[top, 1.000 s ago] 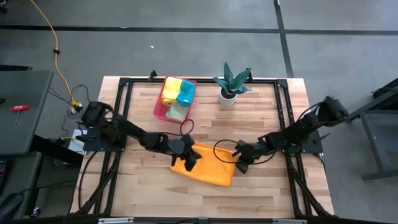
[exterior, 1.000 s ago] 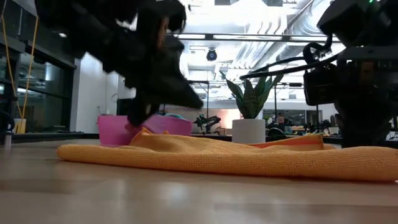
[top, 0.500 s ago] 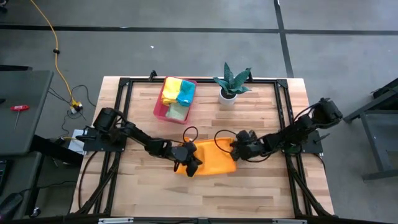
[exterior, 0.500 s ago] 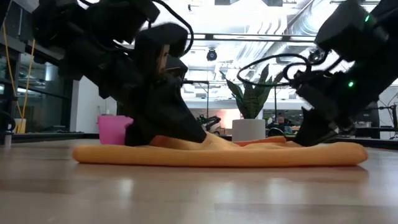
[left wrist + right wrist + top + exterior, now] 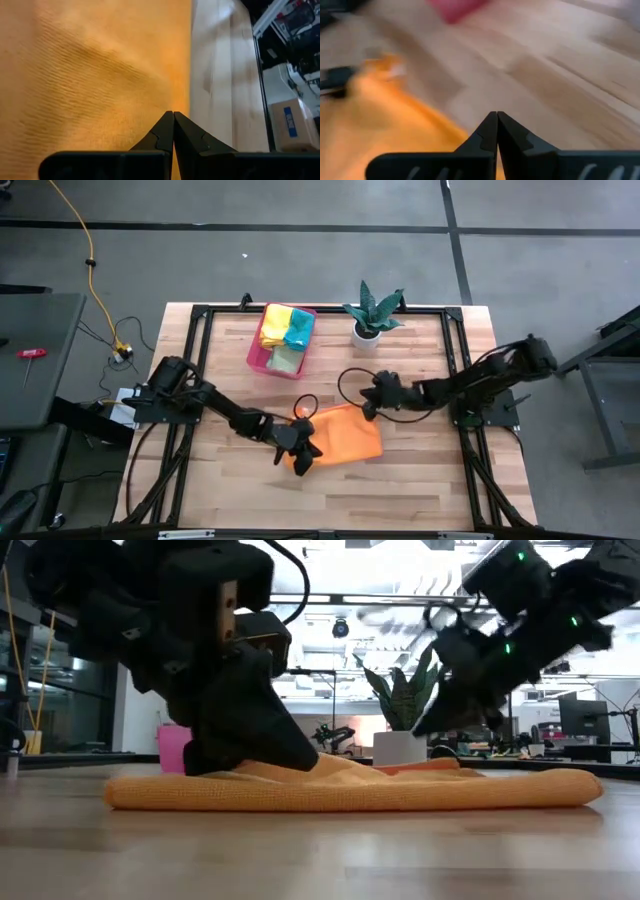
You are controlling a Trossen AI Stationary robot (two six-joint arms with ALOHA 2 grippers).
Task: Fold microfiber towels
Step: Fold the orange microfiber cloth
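Note:
An orange microfiber towel (image 5: 345,435) lies folded flat on the wooden table (image 5: 420,480), a little toward the near edge. My left gripper (image 5: 300,458) is shut and rests on the towel's left near part (image 5: 250,765). My right gripper (image 5: 367,404) is shut and hangs in the air above the towel's far right corner, clear of the cloth (image 5: 440,715). The other microfiber towels, yellow (image 5: 275,323), teal (image 5: 299,330) and light green (image 5: 287,358), lie in the pink tray (image 5: 255,355). My left gripper presses its shut fingers (image 5: 167,131) down on the towel's top layer (image 5: 150,107), close to a straight edge of the cloth. The fingers come slanting down from the table's left side. The towel lies flat under them on the table.
The pink tray stands at the far side, left of the middle. A potted plant (image 5: 372,315) stands to its right. A black frame (image 5: 200,315) runs round the table's edges. Bare wood lies near and to the right of the towel.
My right gripper has left the towel's right part, risen and swung toward the far edge, turning as it went. My left gripper has slid toward the near edge and sunk lower onto the cloth. The towel now lies more compact and flat.

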